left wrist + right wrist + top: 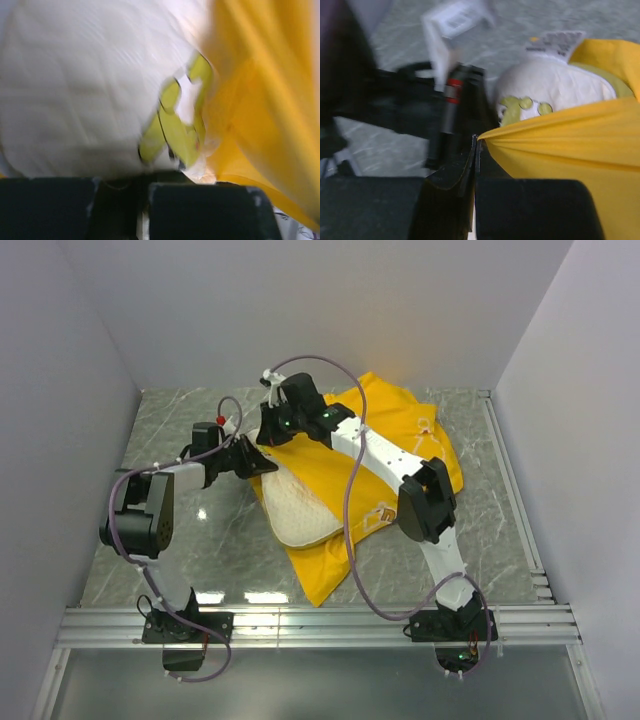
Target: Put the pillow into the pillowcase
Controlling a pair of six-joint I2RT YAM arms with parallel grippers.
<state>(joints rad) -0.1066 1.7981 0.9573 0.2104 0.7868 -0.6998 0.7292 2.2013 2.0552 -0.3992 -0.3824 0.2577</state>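
Your right gripper (476, 142) is clamping fully closed on the pillowcase (400, 440) — the yellow edge is bunching into pleats right at the fingertips. Your left gripper (255, 462) is sitting closed too, fingers all but touching, nosed up against the pillow (300, 505) near its yellow logo (172, 127). You can't tell from its wrist view whether it's pinching any fabric. Both grippers are working the case's left side in the top view, just beside each other. The pillow is lying on the table (180, 430) partway inside the case — its near-left end is sticking out bare and the rest is sitting under yellow cloth. A white tag (555, 42) is poking out at the pillow's exposed corner.
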